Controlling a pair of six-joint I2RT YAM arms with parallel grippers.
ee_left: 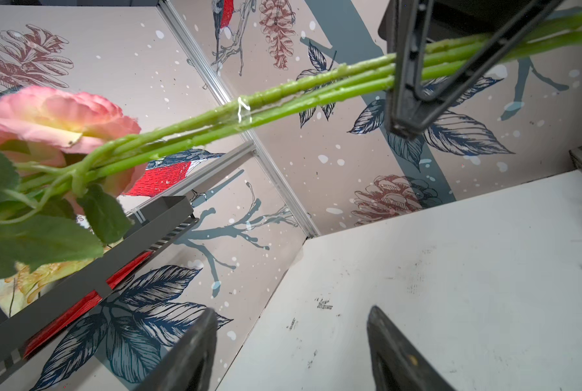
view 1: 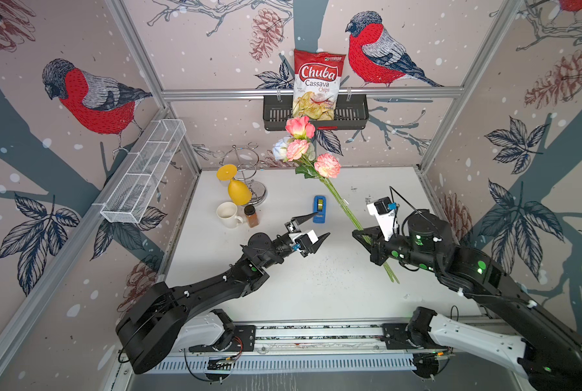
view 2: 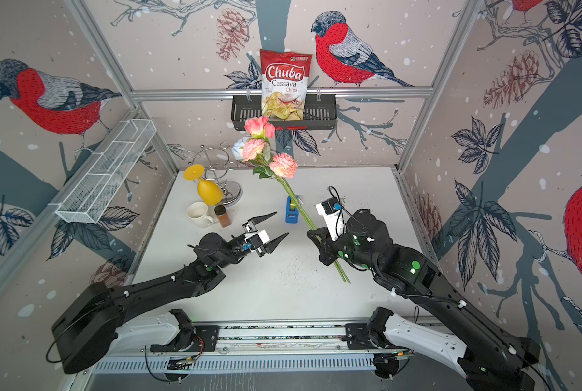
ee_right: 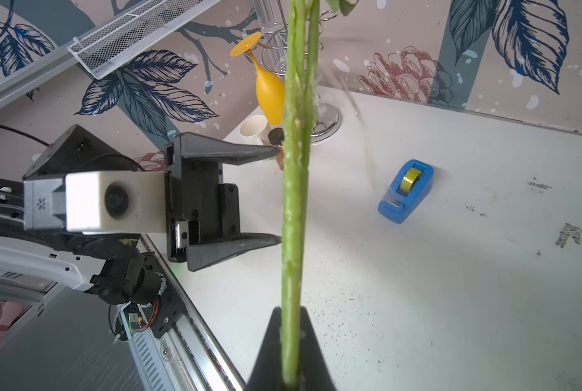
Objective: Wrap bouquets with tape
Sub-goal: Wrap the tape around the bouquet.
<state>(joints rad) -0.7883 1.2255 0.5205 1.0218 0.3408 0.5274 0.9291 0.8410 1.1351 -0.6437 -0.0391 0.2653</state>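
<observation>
Wrapping looked partly done. Right tool (view 1: 362,235) was clamped on the long thin green stems (ee_right: 294,203) of the bouquet (view 1: 345,209) — artificial pink-peach roses with one white bloom and green leaves. It held the bunch clear above the white tabletop (view 1: 316,291), with the blooms far out beyond its tips. On the stems, between that tool and the leaves, a narrow band of clear tape (ee_left: 244,110) showed in the left wrist view, one end sticking up loose; whether it went fully round I could not tell. Left tool (view 1: 321,224) stood apart and empty, its tips just beside the stems. Small yellowish-green tape roll (ee_right: 411,177) sat in its blue plastic dispenser (view 1: 319,216) on the tabletop, beyond the left tool's tips and near the stems. By my reading a first turn was on — pressing down the loose end, or adding more tape, seemed left to do.
</observation>
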